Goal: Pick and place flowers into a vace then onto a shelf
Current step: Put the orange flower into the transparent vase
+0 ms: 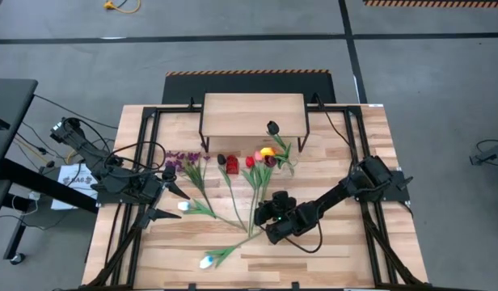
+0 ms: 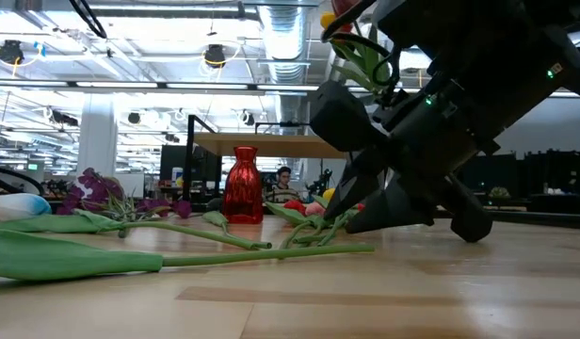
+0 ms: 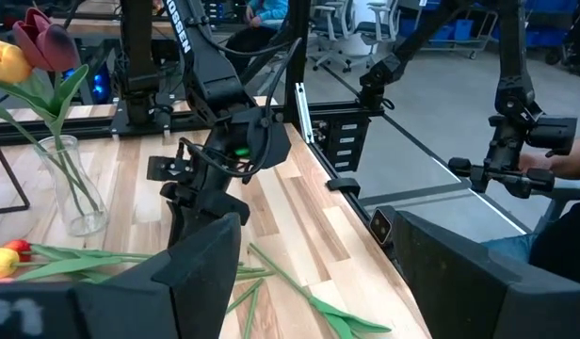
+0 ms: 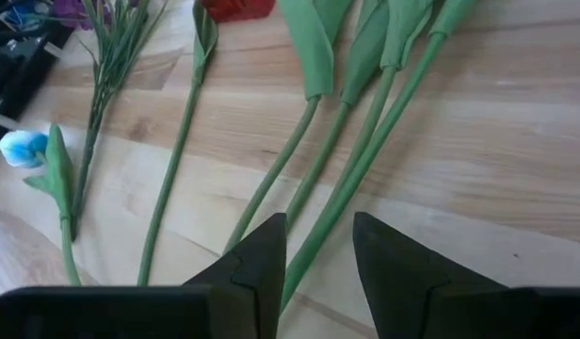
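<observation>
Several flowers point(image 1: 233, 190) lie fanned across the table point(image 1: 346, 250), their green stems converging towards its middle; a purple bunch point(image 1: 183, 159) lies at the left of the fan and two pale-headed tulips point(image 1: 207, 260) nearer the front edge. A glass vase point(image 3: 75, 188) just in front of the shelf point(image 1: 253, 115) already holds a yellow and a dark red tulip. A small red vase point(image 2: 242, 185) stands among the blooms, unused. The right gripper point(image 4: 316, 268) is low over the table at the tail ends of the stems, its fingers parted narrowly with one stem point(image 4: 361, 169) running into the gap between them; nothing is clamped yet. The left gripper point(image 1: 166, 202) waits at the left side of the table, fingers spread wide, beside a pale tulip.

Likely step: closing on a single stem for transfer to the glass vase. Risks, as judged: neighbouring stems lie almost touching the chosen one, so closing could catch two at once or nudge the target aside. A grip so near the stem's tail leaves the heavy bloom end unsupported, so it may droop or swing and knock the light vase. The vase's narrow mouth, already occupied, leaves little room for insertion
</observation>
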Robot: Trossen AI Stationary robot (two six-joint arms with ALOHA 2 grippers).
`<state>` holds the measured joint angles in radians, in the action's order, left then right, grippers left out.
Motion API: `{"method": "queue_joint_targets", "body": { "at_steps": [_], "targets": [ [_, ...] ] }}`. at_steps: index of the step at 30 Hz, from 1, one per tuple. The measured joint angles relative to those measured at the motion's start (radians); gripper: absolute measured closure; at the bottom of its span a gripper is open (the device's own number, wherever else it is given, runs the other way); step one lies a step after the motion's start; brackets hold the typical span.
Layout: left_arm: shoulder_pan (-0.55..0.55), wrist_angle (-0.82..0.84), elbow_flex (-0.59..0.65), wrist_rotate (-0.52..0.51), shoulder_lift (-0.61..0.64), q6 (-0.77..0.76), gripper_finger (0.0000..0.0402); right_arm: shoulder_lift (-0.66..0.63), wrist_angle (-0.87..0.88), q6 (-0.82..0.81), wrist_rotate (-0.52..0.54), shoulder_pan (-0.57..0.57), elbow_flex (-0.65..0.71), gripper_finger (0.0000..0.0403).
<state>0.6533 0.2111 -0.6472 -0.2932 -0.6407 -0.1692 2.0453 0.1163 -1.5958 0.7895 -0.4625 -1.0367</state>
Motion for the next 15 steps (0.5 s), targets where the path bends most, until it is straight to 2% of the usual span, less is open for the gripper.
{"method": "queue_joint_targets", "body": {
  "at_steps": [10,15],
  "targets": [
    [0.0,0.0,0.0,0.0,0.0,-0.014,0.0134,0.0,0.009,-0.005,-0.052,0.017,0.002,0.0285],
    [0.0,0.0,0.0,0.0,0.0,-0.016,0.0134,0.001,0.011,-0.004,-0.056,0.019,0.002,0.0302]
  ]
}}
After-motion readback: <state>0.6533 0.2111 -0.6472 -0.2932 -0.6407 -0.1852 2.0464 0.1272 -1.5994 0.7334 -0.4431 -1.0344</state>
